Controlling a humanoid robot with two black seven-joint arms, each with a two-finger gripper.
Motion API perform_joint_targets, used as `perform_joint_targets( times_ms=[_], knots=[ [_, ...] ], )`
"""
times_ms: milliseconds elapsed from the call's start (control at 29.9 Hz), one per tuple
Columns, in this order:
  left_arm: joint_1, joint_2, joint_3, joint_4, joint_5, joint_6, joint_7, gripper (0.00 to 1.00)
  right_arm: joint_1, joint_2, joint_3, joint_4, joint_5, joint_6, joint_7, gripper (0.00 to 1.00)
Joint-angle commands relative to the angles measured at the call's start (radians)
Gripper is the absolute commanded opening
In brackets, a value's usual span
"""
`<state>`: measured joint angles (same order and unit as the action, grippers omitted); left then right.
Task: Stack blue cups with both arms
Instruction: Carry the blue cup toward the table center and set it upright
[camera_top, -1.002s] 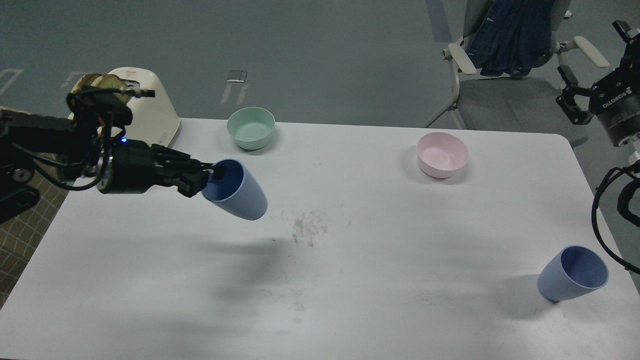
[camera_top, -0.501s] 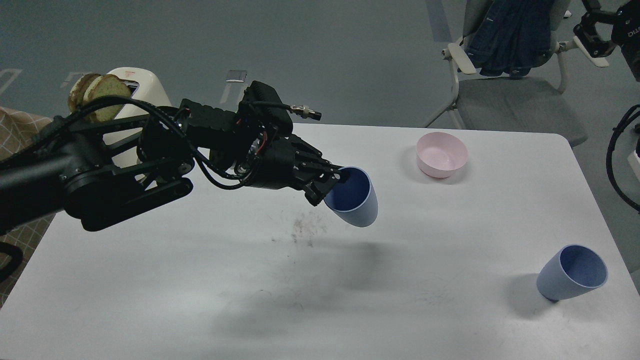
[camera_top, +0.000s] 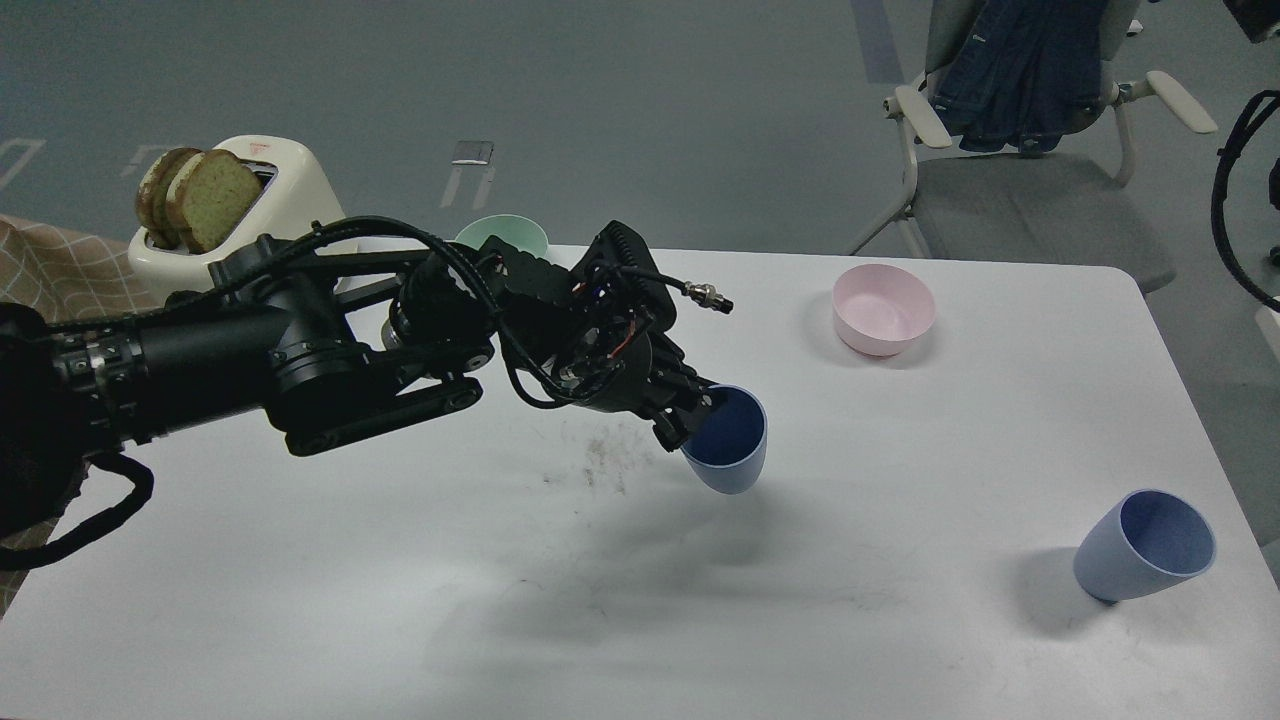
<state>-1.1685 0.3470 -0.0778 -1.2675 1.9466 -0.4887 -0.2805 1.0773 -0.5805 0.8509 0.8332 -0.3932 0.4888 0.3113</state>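
Head view showed our left gripper (camera_top: 693, 415) pinching the rim of one blue cup (camera_top: 727, 450), one finger inside the mouth and one outside. That cup hung above the table (camera_top: 400, 560) near its middle, mouth tilted up toward us, a shadow beneath it. The second cup (camera_top: 1143, 545) stood on the table at the right front corner, well apart from the held one. Our right gripper was out of frame; only a loop of cable (camera_top: 1232, 170) showed at the right edge, so we could not tell how its fingers stood.

We judged the carry to be partway done, with the stacking itself not yet begun. The main risk lay in the rim pinch: with a hold so narrow on a smooth tapered wall, the cup could swing or slip loose during a quick sweep. The standing cup rested on a small rounded base, so an off-centre descent could tip it or push it off the near edge. The pink bowl (camera_top: 884, 308) sat beside the likely path and a wide swing could clip it.
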Motion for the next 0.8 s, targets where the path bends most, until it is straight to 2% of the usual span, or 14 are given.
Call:
perform_joint_targets(
  times_ms=[0, 601, 735, 768],
  knots=[
    [0.003, -0.028, 0.033, 0.034, 0.0, 0.0, 0.001, 0.0, 0.004, -0.004, -0.009, 0.001, 0.002, 0.0, 0.0, 1.0],
    [0.01, -0.029, 0.061, 0.046, -0.015, 0.0, -0.003, 0.01, -0.017, -0.027, -0.013, 0.004, 0.005, 0.0, 0.0, 1.0],
    [0.006, -0.029, 0.058, 0.046, -0.018, 0.0, -0.005, 0.23, -0.017, -0.038, -0.015, 0.006, 0.007, 0.0, 0.0, 1.0],
    [0.006, -0.029, 0.055, 0.046, -0.018, 0.0, -0.005, 0.39, -0.019, -0.039, -0.015, 0.006, 0.007, 0.0, 0.0, 1.0]
  ],
)
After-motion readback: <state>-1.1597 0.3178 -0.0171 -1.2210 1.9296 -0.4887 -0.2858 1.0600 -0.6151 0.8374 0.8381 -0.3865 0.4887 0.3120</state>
